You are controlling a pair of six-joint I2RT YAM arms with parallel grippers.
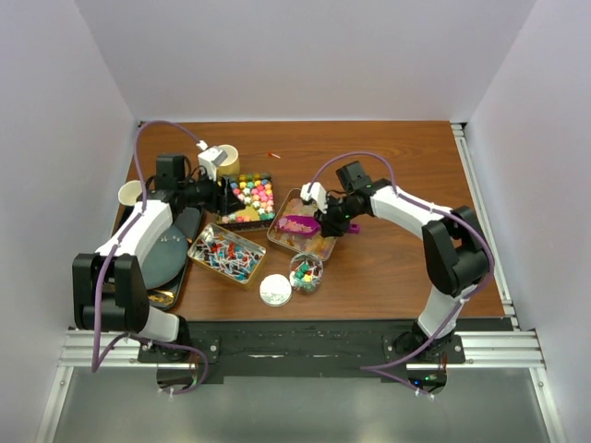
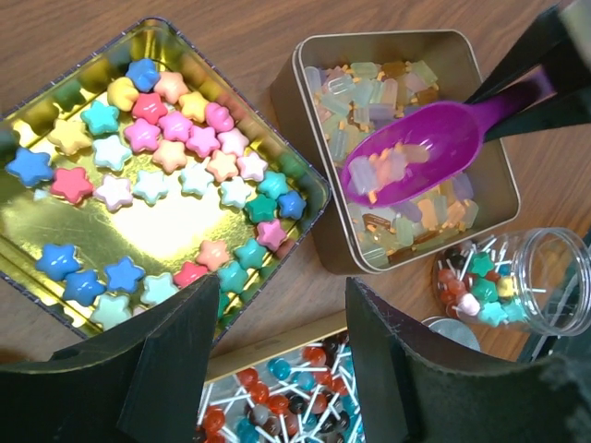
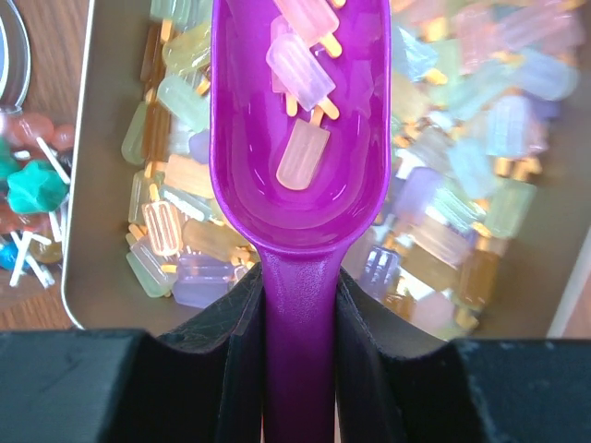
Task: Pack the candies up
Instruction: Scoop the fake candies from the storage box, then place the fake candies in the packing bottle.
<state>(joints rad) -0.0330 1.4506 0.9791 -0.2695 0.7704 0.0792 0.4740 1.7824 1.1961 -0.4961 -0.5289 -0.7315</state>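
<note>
Candies (image 2: 148, 134) mostly sit in three tins (image 2: 388, 39), mid-frame in top view. Jar (image 1: 306, 272) below holds few, lid (image 1: 275, 290) off: packing judged early. Right gripper (image 3: 300, 305) clamps the loaded purple scoop (image 3: 295, 138). Left gripper (image 2: 282, 360) jaws apart, empty. Both wrist views show the scoop's pieces; only the left shows star shapes.

Identify the left arm (image 1: 129, 245) and the right arm (image 1: 416, 214) by their white link shells, which are joined by black joint housings and stand on black bases. Note the lilac cable (image 1: 164, 124) that runs along each arm in a loose arc. On the left gripper (image 2: 282, 323) and the right gripper (image 3: 297, 305) you will find matt black fingers (image 2: 175, 369) with flat, angular faces.
</note>
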